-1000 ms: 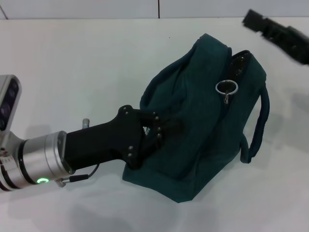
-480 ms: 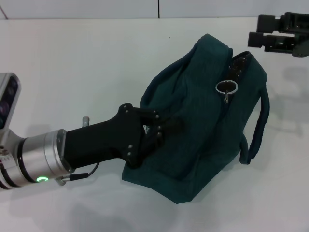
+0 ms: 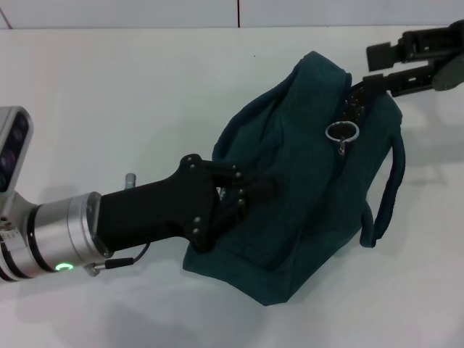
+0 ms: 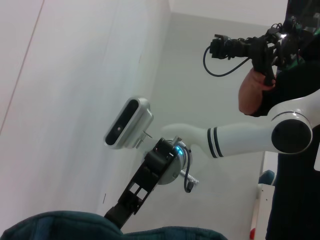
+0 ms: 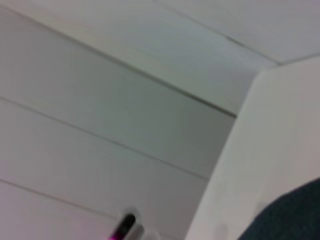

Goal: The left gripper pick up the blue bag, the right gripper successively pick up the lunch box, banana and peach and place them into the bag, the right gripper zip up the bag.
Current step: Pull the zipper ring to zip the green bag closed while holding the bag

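Slumped teal bag (image 3: 304, 181), metal ring pull (image 3: 341, 132) showing.

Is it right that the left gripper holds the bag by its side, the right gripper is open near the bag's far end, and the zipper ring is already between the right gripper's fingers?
Not quite. In the head view the ring hangs free on the bag, apart from the right gripper, which is open near the far end. The left gripper holds the bag's side, as you say.
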{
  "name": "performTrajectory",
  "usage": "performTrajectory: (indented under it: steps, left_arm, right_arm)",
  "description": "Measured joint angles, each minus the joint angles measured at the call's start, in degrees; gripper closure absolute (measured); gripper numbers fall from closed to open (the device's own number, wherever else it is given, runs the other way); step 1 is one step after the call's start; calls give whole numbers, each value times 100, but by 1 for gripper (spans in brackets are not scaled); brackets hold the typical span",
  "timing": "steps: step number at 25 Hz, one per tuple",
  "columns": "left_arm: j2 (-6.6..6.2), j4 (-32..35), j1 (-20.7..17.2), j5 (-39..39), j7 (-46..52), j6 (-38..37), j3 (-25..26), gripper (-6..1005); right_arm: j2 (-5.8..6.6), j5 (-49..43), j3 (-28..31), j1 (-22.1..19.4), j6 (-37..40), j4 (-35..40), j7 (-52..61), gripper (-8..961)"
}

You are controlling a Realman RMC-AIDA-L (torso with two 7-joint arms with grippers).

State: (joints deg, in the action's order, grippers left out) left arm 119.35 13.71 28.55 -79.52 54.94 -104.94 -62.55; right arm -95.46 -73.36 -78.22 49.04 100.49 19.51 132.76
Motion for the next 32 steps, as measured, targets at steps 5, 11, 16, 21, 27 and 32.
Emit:
performTrajectory:
  steps: [5,11,16,21,27,32]
  left_arm:
    - [8,0,2,7,0,0,-4,951]
    - [8,0,2,7,0,0,-13,950]
    - [9,0,2,8,0,0,-12,950]
    - [9,0,2,7,0,0,-4,950]
    - [8,0,2,7,0,1,13,950]
    - [8,0,2,7,0,0,24,950]
  right_arm:
    - [-50,-428,-1,240,-21,-5,82,129]
    - [-128,-635,-15,409,-44,41,90,130]
    - [-170,-808,-20,513,-47,44,88,131]
    - [-199,-1016,-19,584,-48,56,64,132]
    - [-240,-1036,-13,618,-26,62,56,133]
    - [-252,-1158,-28,665,14,62,56,133]
